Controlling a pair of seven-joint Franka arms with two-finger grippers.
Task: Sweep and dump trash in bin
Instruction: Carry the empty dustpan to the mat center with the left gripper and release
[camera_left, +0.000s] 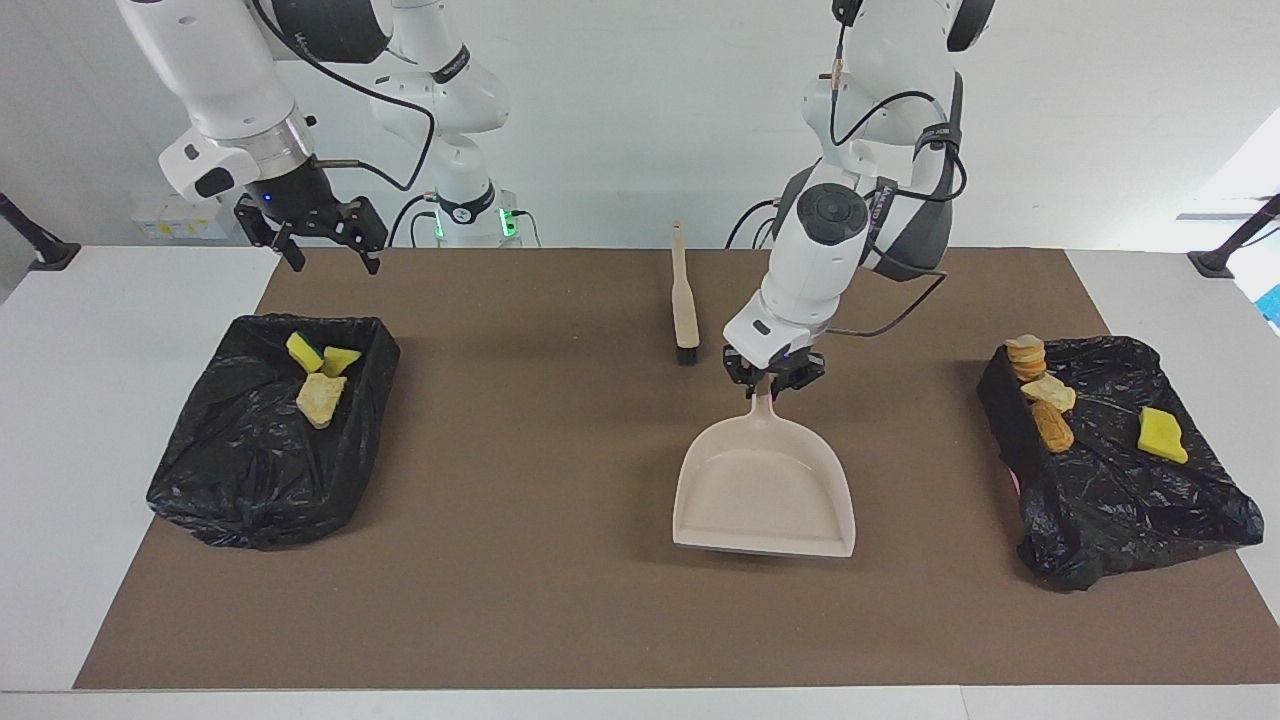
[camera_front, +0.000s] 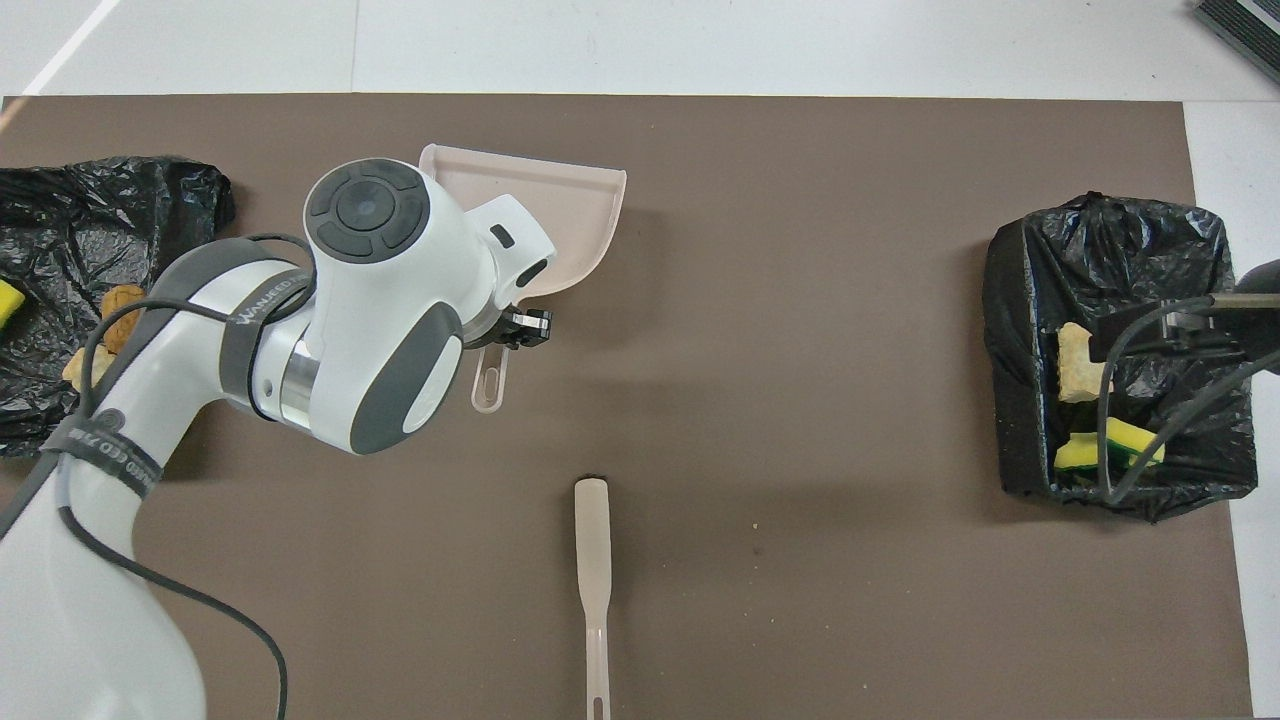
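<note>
brown mat covers white table; white wall.

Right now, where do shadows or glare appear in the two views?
Facing view: a soft shadow lies on the mat under the dustpan that the left gripper holds; daylight glare at the frame's edge. Overhead view: the black bag glints, and a bright streak crosses the corner.

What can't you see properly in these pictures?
- Overhead view: the left arm covers much of the dustpan and the left gripper shut on its handle.
- Overhead view: the bin at the left arm's end is cut off by the edge, so part of its trash is missing.
- Overhead view: the right gripper is partly out of frame; it and its cables cross the other bin.
- Both views: the brush's bristles are too small.
</note>
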